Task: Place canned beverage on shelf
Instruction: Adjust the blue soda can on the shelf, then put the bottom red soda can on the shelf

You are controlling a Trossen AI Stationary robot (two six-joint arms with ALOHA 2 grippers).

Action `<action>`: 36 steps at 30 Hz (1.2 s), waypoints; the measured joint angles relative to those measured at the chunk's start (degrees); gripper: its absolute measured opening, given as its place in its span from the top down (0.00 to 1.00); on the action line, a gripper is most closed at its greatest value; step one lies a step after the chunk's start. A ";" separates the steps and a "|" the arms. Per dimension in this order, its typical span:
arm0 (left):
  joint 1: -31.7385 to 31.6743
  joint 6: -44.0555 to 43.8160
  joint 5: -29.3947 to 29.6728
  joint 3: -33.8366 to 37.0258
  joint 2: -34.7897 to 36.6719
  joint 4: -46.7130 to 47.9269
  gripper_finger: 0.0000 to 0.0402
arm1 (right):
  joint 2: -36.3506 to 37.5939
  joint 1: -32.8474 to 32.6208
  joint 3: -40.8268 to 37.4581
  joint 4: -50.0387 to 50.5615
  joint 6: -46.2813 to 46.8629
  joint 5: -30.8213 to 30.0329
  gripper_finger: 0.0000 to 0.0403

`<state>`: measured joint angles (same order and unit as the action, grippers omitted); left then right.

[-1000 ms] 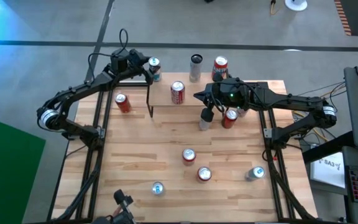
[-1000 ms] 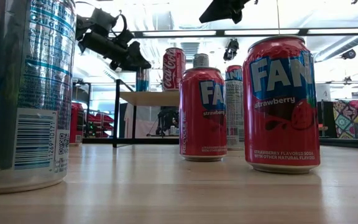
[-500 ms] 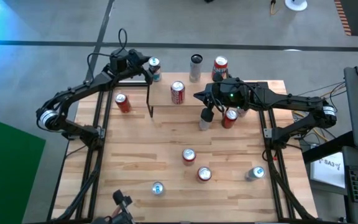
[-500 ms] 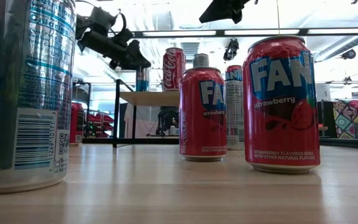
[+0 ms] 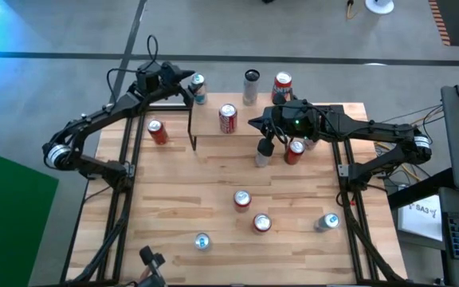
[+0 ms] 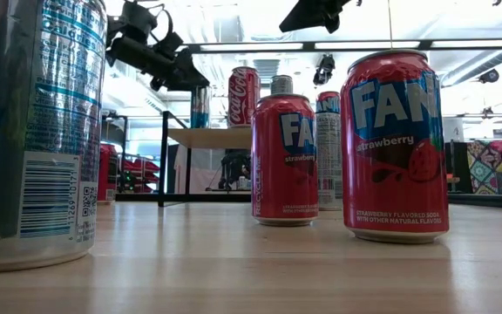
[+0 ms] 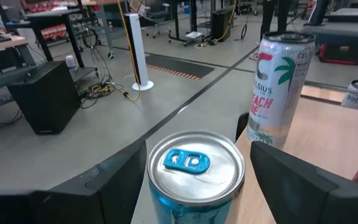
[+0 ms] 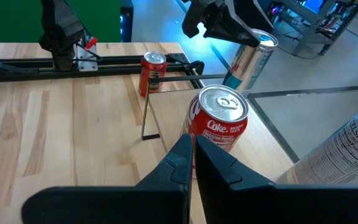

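The shelf (image 5: 210, 121) (image 6: 212, 137) stands at the table's far side. A blue can (image 5: 198, 85) (image 7: 194, 171) (image 6: 200, 107) stands upright on the shelf's far left corner. My left gripper (image 5: 184, 80) (image 7: 197, 186) is open, with one finger on each side of the can's upper part. I see a thin gap on both sides. A Coke can (image 5: 228, 118) (image 8: 219, 121) also stands on the shelf. My right gripper (image 5: 264, 148) (image 8: 192, 155) is shut and empty. It hangs over the shelf, right of the Coke can.
A tall Celsius can (image 5: 250, 85) (image 7: 278, 87) and a red can (image 5: 282, 84) stand along the shelf's far edge. Red cans (image 5: 295, 151) stand on the table left of the shelf (image 5: 158, 131) and near my right gripper. Several cans (image 5: 251, 212) stand nearer the front.
My left gripper has risen a little, with the top of the blue can still between its fingers. The can has stayed upright on the shelf.
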<state>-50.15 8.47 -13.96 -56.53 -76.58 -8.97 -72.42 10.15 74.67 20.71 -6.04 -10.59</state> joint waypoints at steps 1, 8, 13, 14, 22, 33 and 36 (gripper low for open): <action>0.00 0.00 0.00 0.00 0.38 0.02 0.32 | 0.00 0.00 -0.02 0.00 0.00 0.02 0.98; 0.00 0.02 0.04 0.00 3.87 0.02 0.32 | 0.00 0.00 -0.02 0.00 -0.08 0.01 0.98; 0.12 -0.37 -0.02 0.02 7.45 1.89 0.32 | 0.00 0.00 -0.02 0.00 0.00 0.02 0.98; 0.28 -0.72 -0.06 0.02 8.22 2.73 0.32 | 0.00 -0.02 -0.02 0.00 0.00 0.02 0.98; 4.26 -4.40 -6.14 0.07 14.40 5.23 0.32 | 0.00 -0.15 -0.02 0.00 3.10 0.17 0.98; 15.15 -5.03 -8.00 1.68 20.41 9.81 0.32 | 0.02 -2.68 -0.02 2.55 10.52 0.63 0.98; 17.76 -7.62 -8.00 5.41 22.45 5.54 0.32 | 0.02 -3.95 -0.01 4.99 12.87 0.63 0.98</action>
<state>-32.39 0.85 -21.96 -51.12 -54.13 -3.43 -72.40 6.20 74.67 25.70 6.83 -9.96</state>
